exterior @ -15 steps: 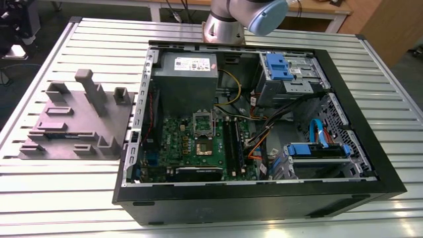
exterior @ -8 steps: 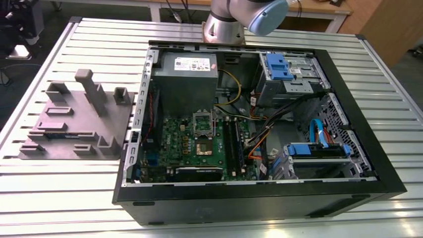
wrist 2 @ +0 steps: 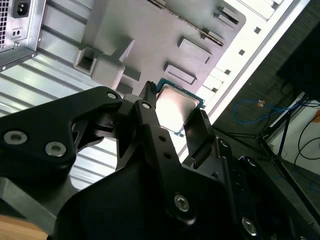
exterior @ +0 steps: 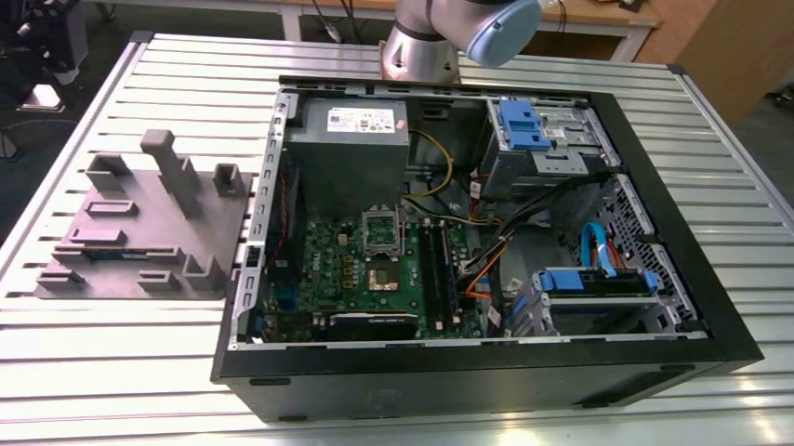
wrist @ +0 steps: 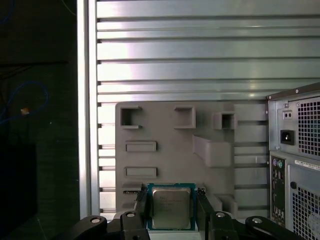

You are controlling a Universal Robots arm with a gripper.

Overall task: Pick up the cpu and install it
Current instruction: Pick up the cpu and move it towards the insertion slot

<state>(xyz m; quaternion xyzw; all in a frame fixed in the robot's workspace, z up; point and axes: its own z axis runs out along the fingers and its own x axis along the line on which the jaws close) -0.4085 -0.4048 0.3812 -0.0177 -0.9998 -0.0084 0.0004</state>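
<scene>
The cpu [wrist: 171, 212] has a smooth silvery metal lid with a soft satin sheen, plus a thin greenish edge that looks like circuit board. The gripper [wrist: 171, 199] is matt black with little shiny metal screws. Could be hard plastic or coated metal, can't really tell from these angles. The grey fixture block [wrist: 165, 130] is dull, matt and plastic-looking. The table [exterior: 186, 84] is ribbed bare aluminium, brushed and pretty reflective. The PC case [exterior: 496, 381] is black-painted metal, with smooth blue plastic drive clips [exterior: 522, 125] inside.

Greys, silver, black mostly.
cpu [wrist: 171, 209] silver top w/ teal-green edge; tray [wrist: 170, 132] matte grey; table [wrist: 200, 50] silver, ribbed stripes; gripper [wrist: 171, 200] black; motherboard [exterior: 372, 269] green.
</scene>
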